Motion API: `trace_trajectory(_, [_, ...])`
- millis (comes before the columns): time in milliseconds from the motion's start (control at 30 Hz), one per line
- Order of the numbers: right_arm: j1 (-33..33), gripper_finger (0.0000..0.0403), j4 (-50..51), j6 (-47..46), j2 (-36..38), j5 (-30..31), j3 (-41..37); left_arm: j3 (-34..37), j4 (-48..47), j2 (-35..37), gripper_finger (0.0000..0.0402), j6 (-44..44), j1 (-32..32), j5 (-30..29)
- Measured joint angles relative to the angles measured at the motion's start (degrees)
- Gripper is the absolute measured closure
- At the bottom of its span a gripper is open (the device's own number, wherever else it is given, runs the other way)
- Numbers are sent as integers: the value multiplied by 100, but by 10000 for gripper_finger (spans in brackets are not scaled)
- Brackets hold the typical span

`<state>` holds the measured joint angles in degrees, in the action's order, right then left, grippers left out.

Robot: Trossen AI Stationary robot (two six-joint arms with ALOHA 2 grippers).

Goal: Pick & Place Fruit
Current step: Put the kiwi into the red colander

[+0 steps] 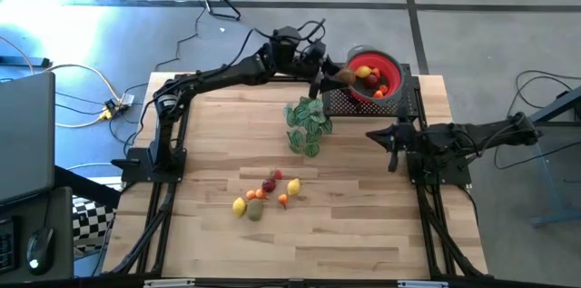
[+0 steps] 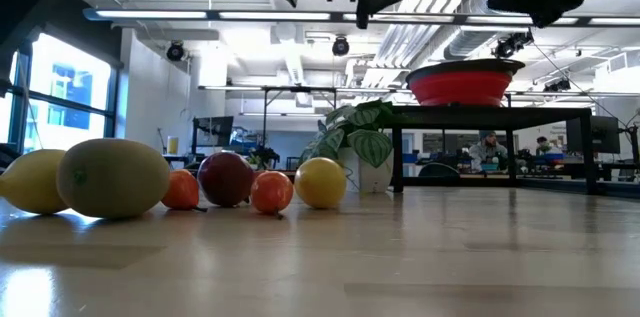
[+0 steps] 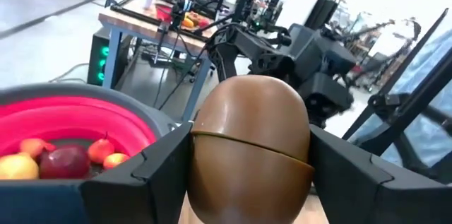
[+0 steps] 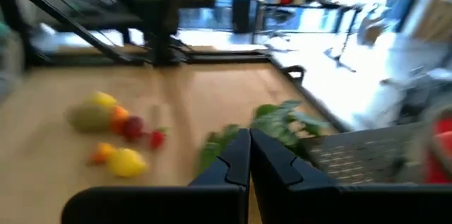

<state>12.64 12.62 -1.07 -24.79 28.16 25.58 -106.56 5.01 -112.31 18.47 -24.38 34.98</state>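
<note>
A pale wood bench [image 1: 363, 224] stands on a grey floor [image 1: 508, 15] crossed by dark lines. Strip lights [image 2: 250, 15] and white ducts [image 2: 440, 17] run along the ceiling. Tall windows [image 2: 50, 97] line one wall. Farther back sit desks with monitors [image 2: 215, 132], where people [image 2: 488, 149] are seated. A laptop [image 1: 23, 134] rests beside the bench.

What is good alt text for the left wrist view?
The left gripper holds a brown egg-shaped fruit between its two dark fingers, beside a red bowl that contains several small fruits.
</note>
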Motion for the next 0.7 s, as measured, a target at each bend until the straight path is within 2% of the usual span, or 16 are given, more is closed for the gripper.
trace_trajectory(167, [-4,401,-924,1540,-427,973,0,0,155,0,162,464,0,9])
trace_trajectory(333, [-3,401,-2585,3143,-1203,1375,0,0,310,0,162,1095,0,172])
trace_trajectory(500, [-7,399,-3924,4864,-1738,2523,0,0,683,0,162,1645,0,392])
trace_trajectory(600, [-4,381,-4533,5326,-1957,2539,0,0,954,0,162,1890,0,576])
trace_trajectory(700, [-2,339,-4980,5369,-2114,2260,0,0,1019,0,162,1950,0,628])
